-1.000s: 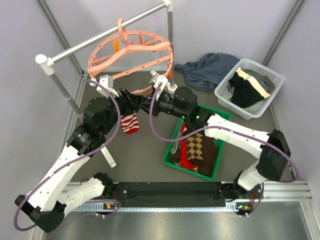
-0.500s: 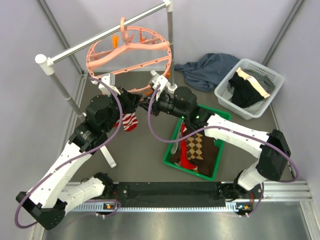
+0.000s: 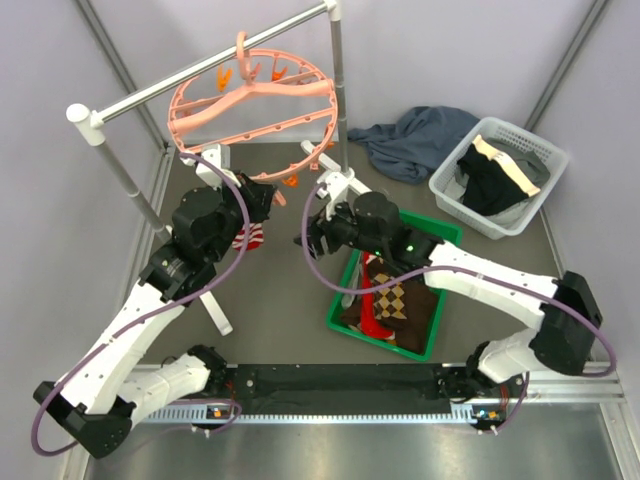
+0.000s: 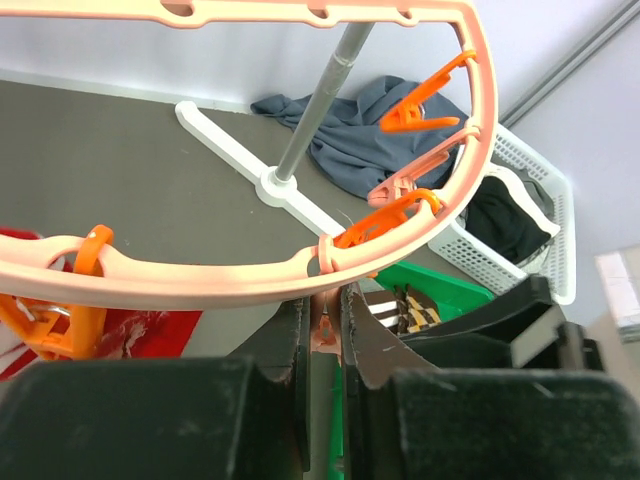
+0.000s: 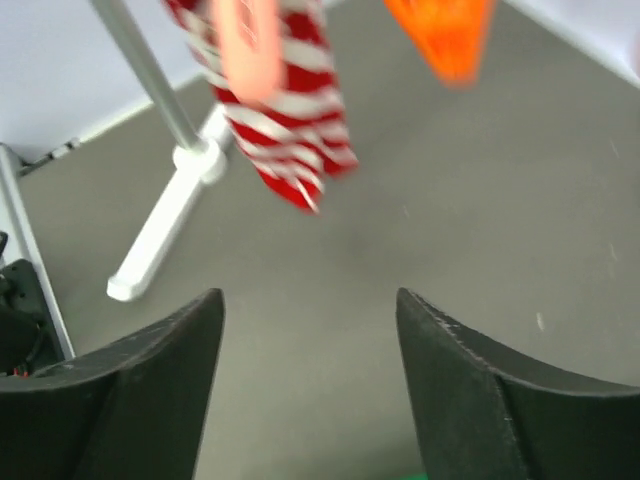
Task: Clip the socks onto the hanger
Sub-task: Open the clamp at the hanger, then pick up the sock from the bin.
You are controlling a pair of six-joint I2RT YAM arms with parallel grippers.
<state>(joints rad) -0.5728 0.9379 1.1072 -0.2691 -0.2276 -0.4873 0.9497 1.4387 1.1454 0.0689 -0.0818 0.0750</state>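
Observation:
The salmon-pink ring hanger (image 3: 262, 93) hangs by its hook from the rail. My left gripper (image 3: 272, 192) sits at the ring's near edge. In the left wrist view the gripper (image 4: 322, 300) is shut on a small pink clip (image 4: 326, 328) just under the hanger's rim (image 4: 200, 285). A red-and-white striped sock (image 3: 250, 237) hangs below the ring, beside the left wrist. My right gripper (image 3: 306, 236) is open and holds nothing, right of that sock and apart from it. Its own view shows the gripper (image 5: 310, 300) with the sock (image 5: 285, 120) ahead. More socks (image 3: 395, 295) lie in the green bin (image 3: 345, 292).
The grey rail (image 3: 200, 68) stands on posts with white feet (image 3: 215, 300) on the floor. A dark blue-grey cloth (image 3: 415, 140) lies at the back. A white basket (image 3: 540, 160) of dark and cream garments stands at the right. Orange clips (image 4: 420, 100) hang along the ring.
My right gripper has opened and drawn back from the ring toward the bin. My left gripper has closed onto the clip under the ring. The hanger has swung slightly up and back.

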